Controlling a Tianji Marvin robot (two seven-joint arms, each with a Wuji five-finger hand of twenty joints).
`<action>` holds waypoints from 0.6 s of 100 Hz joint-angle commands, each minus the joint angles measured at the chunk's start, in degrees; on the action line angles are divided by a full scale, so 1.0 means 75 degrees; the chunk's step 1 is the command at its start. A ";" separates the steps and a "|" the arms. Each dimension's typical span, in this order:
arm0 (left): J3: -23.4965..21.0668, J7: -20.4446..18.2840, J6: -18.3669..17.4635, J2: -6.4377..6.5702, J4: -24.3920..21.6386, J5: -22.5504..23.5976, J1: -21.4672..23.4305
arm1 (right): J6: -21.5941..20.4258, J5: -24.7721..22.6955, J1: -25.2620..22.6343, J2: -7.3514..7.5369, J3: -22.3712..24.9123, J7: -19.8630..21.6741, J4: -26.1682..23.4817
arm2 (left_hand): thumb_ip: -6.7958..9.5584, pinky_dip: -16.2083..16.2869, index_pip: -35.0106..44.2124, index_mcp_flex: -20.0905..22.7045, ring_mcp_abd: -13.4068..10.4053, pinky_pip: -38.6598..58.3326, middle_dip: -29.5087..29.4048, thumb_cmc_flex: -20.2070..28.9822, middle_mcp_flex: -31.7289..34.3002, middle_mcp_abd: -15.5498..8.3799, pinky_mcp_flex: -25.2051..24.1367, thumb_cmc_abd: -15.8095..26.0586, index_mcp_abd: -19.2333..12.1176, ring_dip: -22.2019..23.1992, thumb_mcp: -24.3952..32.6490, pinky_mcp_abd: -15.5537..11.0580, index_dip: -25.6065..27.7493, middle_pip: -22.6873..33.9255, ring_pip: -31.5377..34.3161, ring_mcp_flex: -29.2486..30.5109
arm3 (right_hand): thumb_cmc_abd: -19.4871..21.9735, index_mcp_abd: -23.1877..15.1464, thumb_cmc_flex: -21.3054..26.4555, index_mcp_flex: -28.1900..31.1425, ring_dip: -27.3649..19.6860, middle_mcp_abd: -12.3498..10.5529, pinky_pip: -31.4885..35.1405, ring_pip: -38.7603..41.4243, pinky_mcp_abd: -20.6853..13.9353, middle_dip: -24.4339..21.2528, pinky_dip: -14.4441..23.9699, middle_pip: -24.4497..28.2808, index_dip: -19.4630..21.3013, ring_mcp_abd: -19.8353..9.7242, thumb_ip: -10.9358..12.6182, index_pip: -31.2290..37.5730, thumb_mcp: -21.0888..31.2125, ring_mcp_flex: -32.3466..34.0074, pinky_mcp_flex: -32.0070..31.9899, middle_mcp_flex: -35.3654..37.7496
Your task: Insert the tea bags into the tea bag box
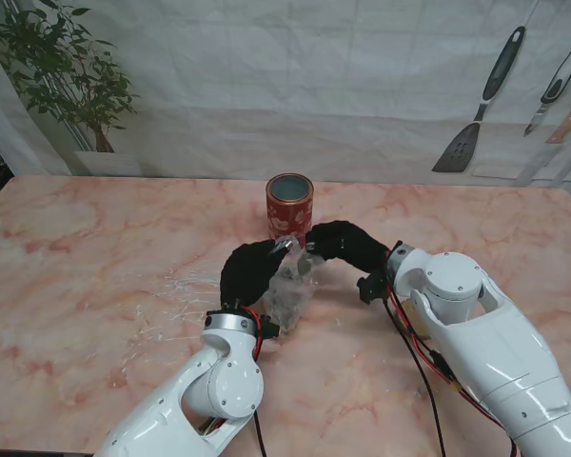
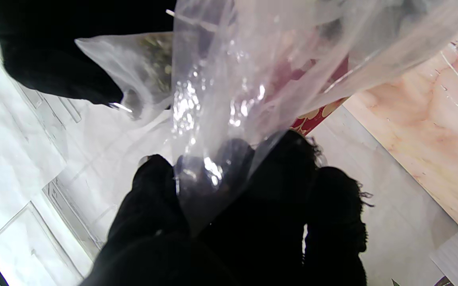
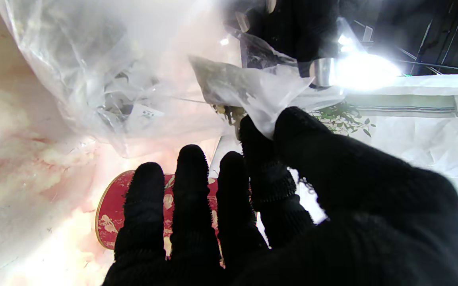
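A red round tea box [image 1: 289,205] stands open near the table's middle, farther from me than both hands. My left hand [image 1: 250,268], in a black glove, is shut on a clear plastic bag [image 1: 290,286] that hangs between the hands. In the left wrist view the bag [image 2: 253,75] fills the frame over my fingers [image 2: 229,190]. My right hand [image 1: 343,245] pinches a translucent tea bag [image 3: 249,87] between thumb and forefinger at the bag's mouth. The same tea bag [image 2: 149,63] shows beside the right glove. The red box [image 3: 111,210] lies behind my right fingers.
A potted plant [image 1: 67,76] stands at the far left corner. Kitchen utensils [image 1: 481,105] hang on the wall at the far right. Pink marble table [image 1: 95,267] spreads on both sides of the hands. Cables run along my right arm [image 1: 476,333].
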 commanded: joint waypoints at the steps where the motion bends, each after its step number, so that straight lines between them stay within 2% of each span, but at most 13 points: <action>1: -0.0033 -0.0084 0.0106 -0.0024 -0.0047 0.0008 -0.0055 | 0.0055 -0.0070 -0.0111 0.0066 0.0075 0.0089 -0.0164 | 0.0194 -0.0073 0.0377 0.0107 -0.0038 0.0281 -0.0148 0.0738 -0.0094 -0.1018 0.0128 0.0440 0.0120 -0.0010 0.0054 -0.0493 0.0110 -0.0037 -0.0141 0.0235 | 0.0245 0.0036 0.0283 -0.0199 0.0034 0.0003 -0.0105 0.0057 -0.0099 -0.0011 -0.0053 0.0051 0.0164 -0.0033 0.0227 0.0194 -0.0136 -0.0151 -0.0047 -0.0227; 21: -0.0095 -0.0129 0.0247 -0.0036 -0.0055 -0.0072 -0.0083 | 0.0166 -0.0058 -0.0320 0.0077 0.0357 -0.0008 -0.0433 | 0.0195 -0.0073 0.0376 0.0107 -0.0038 0.0281 -0.0146 0.0741 -0.0104 -0.0995 0.0128 0.0437 0.0123 -0.0009 0.0055 -0.0493 0.0110 -0.0043 -0.0141 0.0235 | 0.0277 0.0037 0.0299 -0.0219 0.0037 0.0041 -0.0107 0.0066 -0.0099 0.0006 -0.0047 0.0040 0.0244 -0.0015 0.0238 0.0180 -0.0190 -0.0156 -0.0047 -0.0242; 60: -0.0210 -0.0173 0.0389 -0.0015 -0.0154 -0.0082 -0.0008 | 0.0165 0.0129 -0.0396 -0.0071 0.0650 -0.0698 -0.0735 | 0.0197 -0.0073 0.0375 0.0118 -0.0036 0.0281 -0.0139 0.0747 -0.0090 -0.0941 0.0128 0.0429 0.0120 -0.0009 0.0061 -0.0493 0.0107 -0.0038 -0.0142 0.0234 | 0.0254 0.0014 0.0283 -0.0190 0.0048 0.0004 -0.0110 0.0093 -0.0108 0.0029 -0.0039 0.0047 0.0246 -0.0039 0.0243 0.0120 -0.0211 -0.0121 -0.0043 -0.0178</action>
